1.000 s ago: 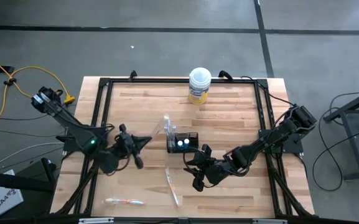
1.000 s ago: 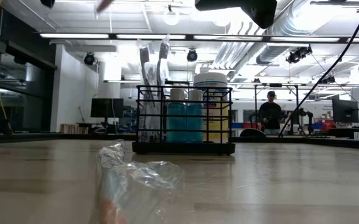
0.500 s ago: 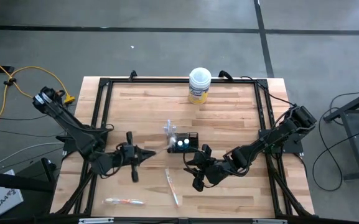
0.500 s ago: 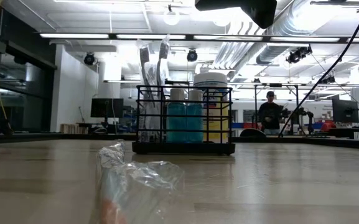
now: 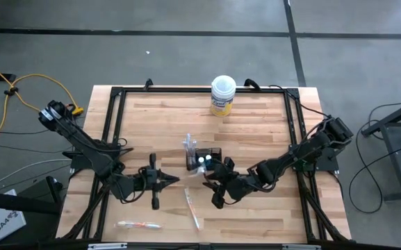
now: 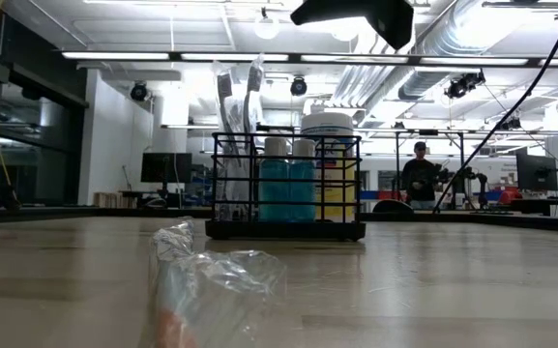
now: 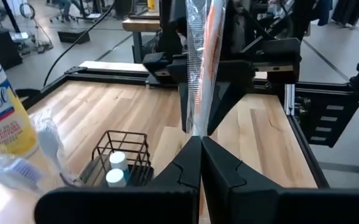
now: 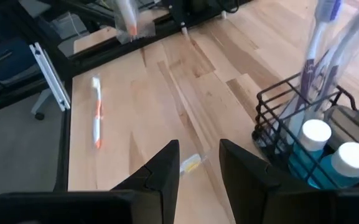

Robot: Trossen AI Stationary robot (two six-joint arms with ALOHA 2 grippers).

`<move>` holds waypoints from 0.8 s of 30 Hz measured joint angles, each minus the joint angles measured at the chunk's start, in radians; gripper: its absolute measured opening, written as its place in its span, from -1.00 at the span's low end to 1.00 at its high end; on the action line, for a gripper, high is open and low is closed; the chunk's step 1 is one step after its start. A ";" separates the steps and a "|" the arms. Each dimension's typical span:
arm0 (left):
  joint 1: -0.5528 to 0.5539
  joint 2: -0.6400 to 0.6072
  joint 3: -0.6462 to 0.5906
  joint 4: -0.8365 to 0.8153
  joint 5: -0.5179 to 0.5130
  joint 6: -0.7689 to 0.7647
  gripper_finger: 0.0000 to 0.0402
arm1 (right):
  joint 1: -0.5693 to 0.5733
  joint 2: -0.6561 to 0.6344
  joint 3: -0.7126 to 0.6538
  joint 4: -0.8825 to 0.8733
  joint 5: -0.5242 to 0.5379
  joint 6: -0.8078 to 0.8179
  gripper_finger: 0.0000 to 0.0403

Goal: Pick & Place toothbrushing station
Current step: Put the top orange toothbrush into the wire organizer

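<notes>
At the left of the high view the left gripper [image 5: 160, 182] hovers over the table [image 5: 256, 118], its fingers pressed together on a wrapped toothbrush [image 7: 203, 56], which its wrist view shows standing up between them in clear film. Another wrapped toothbrush [image 5: 138, 225] lies near the front edge, and a third [image 5: 192, 208] lies between the two grippers.

In the middle stands the wire-mesh holder [image 5: 205, 159], upright, with pale toothbrushes [image 8: 328, 43] at one side and two teal tubes [image 6: 287, 188] with white caps inside. I judge it light and stiff, but easy to tip, because the brushes stand loose and tall. The top rim of the wire seems the best place to grip. The film on the brushes looks slippery.

Just to the right, the right gripper [image 5: 216, 186] is near the holder, its fingers partly apart and holding nothing.

The yellow tub [image 5: 222, 96] stands well apart at the back edge. The surface is pale wooden planks in a black frame. The room behind is a bright workshop, where a person [image 6: 421, 178] stands far away.
</notes>
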 joint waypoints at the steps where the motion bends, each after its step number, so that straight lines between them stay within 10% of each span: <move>1: 0.000 0.004 0.000 0.008 0.000 0.013 -1.00 | -0.006 0.000 0.000 0.001 -0.003 0.000 -0.48; 8: -0.010 0.006 0.000 0.103 -0.001 0.107 -1.00 | -0.031 0.000 0.000 0.011 -0.184 0.011 -0.48; 18: -0.040 0.005 0.000 0.123 -0.019 0.100 -1.00 | 0.040 -0.058 -0.001 0.047 -0.128 -0.057 -0.48; 24: -0.131 0.019 0.000 0.124 -0.315 0.052 -1.00 | 0.055 -0.110 -0.001 0.071 0.057 -0.106 -0.48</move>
